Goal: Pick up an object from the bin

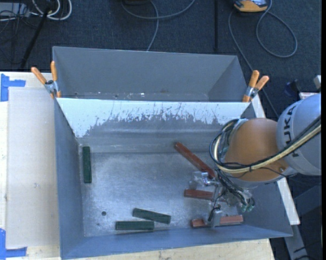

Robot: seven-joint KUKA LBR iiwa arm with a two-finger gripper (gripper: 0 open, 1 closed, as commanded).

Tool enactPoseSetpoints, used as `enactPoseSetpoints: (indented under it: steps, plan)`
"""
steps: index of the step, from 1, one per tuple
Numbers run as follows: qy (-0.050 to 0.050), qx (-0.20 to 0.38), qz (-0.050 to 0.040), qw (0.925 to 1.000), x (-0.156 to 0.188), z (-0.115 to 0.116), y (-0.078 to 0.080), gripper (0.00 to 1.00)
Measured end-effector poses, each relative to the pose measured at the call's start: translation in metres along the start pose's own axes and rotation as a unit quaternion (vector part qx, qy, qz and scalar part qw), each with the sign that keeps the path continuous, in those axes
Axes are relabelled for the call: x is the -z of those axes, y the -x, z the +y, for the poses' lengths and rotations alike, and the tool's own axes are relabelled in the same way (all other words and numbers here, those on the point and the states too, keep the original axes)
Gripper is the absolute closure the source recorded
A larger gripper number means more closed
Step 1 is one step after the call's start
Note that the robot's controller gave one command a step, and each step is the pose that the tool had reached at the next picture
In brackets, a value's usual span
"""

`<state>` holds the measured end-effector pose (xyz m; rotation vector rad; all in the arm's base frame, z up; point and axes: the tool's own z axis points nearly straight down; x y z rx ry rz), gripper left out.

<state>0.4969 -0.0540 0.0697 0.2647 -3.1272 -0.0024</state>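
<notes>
I am hanging my gripper (214,213) low over the near right corner of the grey bin (65,161), reaching in from the right with my orange wrist cover (249,150) sitting above it. My tip is coming down on a flat red-brown bar (232,219) lying on the floor just beside the near wall. Its long axis is running almost straight left to right, nearly along that wall, with the right end pointing very slightly towards the far side. I seem to be meeting it left of its middle. Whether my grip is spread or closed I cannot tell, because cables and the wrist are crowding that spot.

A second, shorter red-brown bar (197,194) is lying just beyond, also roughly left to right. A longer red-brown bar (189,155) is slanting from far left down towards my wrist. Well apart on the left, one dark green bar (86,164) is lying along the left wall, and two more, (152,216) and (134,226), are resting near the near wall.
</notes>
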Motion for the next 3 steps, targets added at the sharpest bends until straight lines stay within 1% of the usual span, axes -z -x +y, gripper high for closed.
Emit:
enactPoseSetpoints:
  steps: [1,2,3]
  plan:
    - [-0.001,-0.001,-0.0016,1.0,0.0,-0.001,0.002,1.0]
    - [-0.002,-0.012,-0.0065,0.9999,0.087,-0.01,0.035,1.0]
    - [-0.002,-0.021,-0.006,0.9998,0.159,-0.01,0.045,1.0]
